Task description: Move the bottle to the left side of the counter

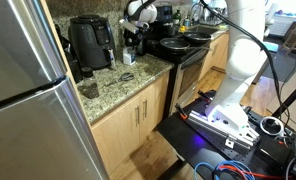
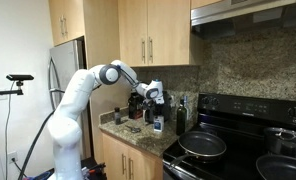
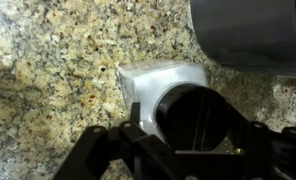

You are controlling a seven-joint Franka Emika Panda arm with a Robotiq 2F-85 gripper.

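The bottle (image 3: pixel 153 80) has a white body and a dark round cap. It stands upright on the speckled granite counter (image 3: pixel 48 70). In the wrist view my gripper (image 3: pixel 193 125) is open, with one finger on each side of the bottle's top. In both exterior views the gripper (image 1: pixel 129 42) (image 2: pixel 153 105) hangs just over the bottle (image 1: pixel 128 57) (image 2: pixel 158 125), which stands near the stove end of the counter (image 1: pixel 128 77) (image 2: pixel 138 137).
A black air fryer (image 1: pixel 90 42) stands at the back of the counter, and its grey side fills the upper right of the wrist view (image 3: pixel 253 30). A small dark cup (image 1: pixel 88 90) sits near the steel fridge (image 1: pixel 28 100). The black stove (image 1: pixel 188 45) holds pans (image 2: pixel 203 145).
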